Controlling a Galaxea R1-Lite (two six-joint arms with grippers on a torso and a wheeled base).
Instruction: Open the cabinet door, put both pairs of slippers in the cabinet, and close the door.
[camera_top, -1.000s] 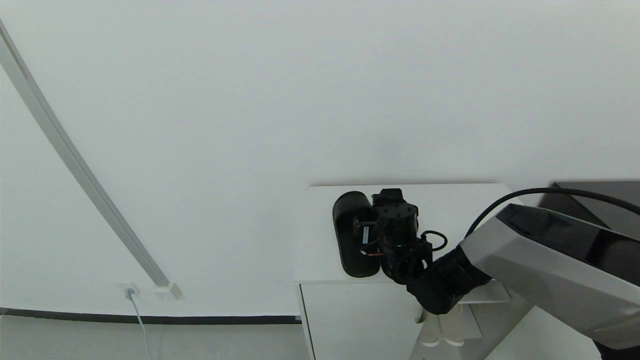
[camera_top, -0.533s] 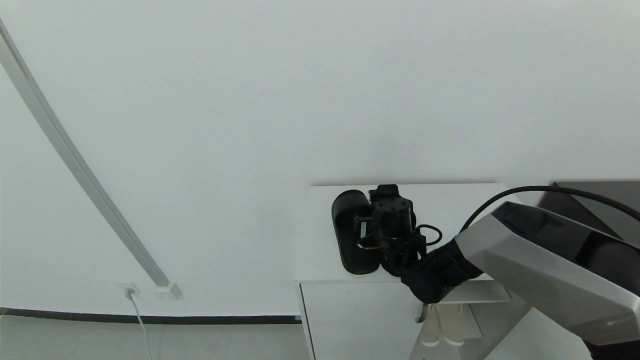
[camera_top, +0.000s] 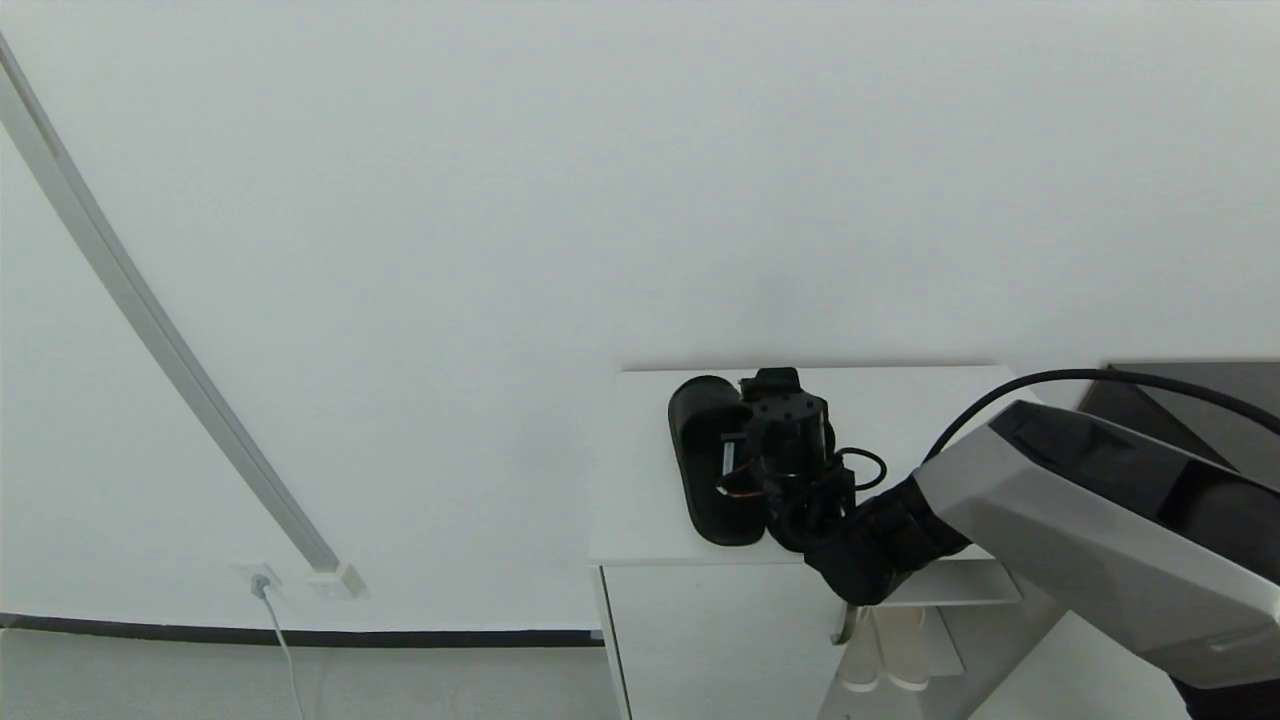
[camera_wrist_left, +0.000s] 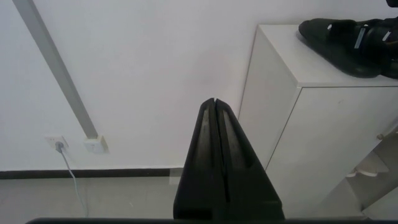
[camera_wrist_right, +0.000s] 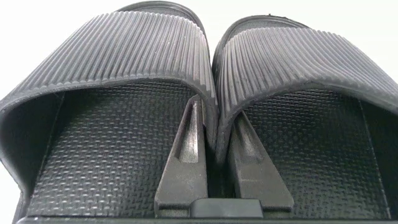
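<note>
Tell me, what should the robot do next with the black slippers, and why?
Probably lift the black slippers up off the cabinet. The right gripper has a finger in each one, pinching their inner sides together, and they lie on the cabinet's top. The white slippers are already on a shelf inside.

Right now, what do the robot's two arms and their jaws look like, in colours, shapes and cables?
The right arm has an angular silver-grey shell with a glossy black panel, a black fabric-like wrist cover and a black cable arching along it. The right gripper has two dark, tapering jaws. The left gripper is black, with long flat jaws narrowing to a rounded tip.
</note>
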